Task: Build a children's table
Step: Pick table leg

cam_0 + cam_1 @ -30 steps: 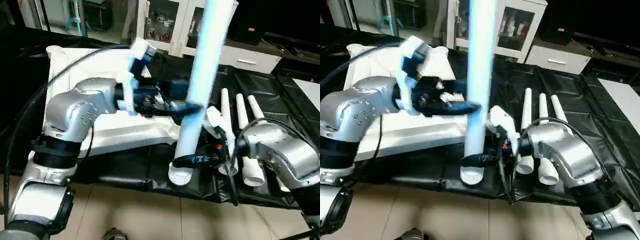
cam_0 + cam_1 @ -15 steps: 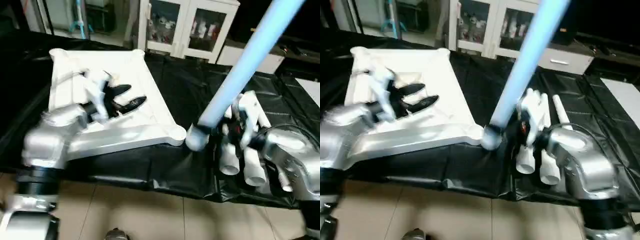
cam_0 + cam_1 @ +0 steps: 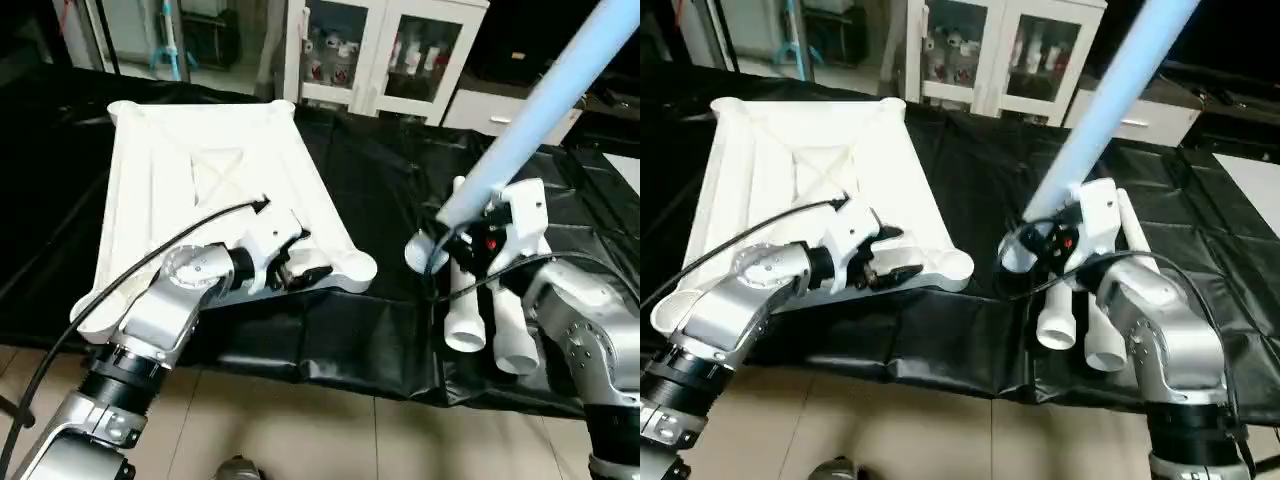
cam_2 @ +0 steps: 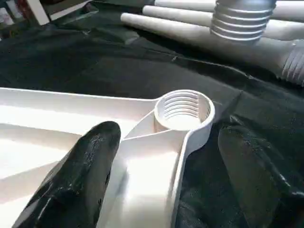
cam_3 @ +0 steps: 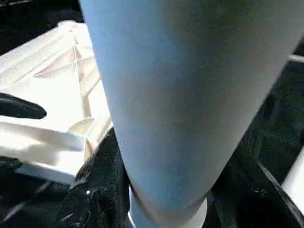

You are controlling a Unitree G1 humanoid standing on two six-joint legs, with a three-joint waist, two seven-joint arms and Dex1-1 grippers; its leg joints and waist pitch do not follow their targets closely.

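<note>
The white table top (image 3: 200, 170) lies underside up on the black cloth, its X ribs showing. My left gripper (image 3: 300, 268) is open at the near right corner, fingers (image 4: 85, 166) straddling the rim beside the round threaded socket (image 4: 183, 111). My right gripper (image 3: 458, 236) is shut on a white leg (image 3: 540, 110) near its threaded end (image 3: 422, 250). That leg slants up to the far right, its end hanging just right of the socket and apart from it. Three more legs (image 3: 468, 315) lie side by side under my right arm.
The black-draped worktable (image 3: 380, 170) ends at a front edge close to me, with tiled floor (image 3: 300, 420) below. White glass-door cabinets (image 3: 390, 50) stand behind it. A flat white board (image 3: 1250, 180) lies at the far right. A black cable (image 3: 150, 260) loops over my left forearm.
My left gripper has let go of the leg and dropped to the table top's near right corner. The right gripper has tipped the leg from near upright to a slant.
</note>
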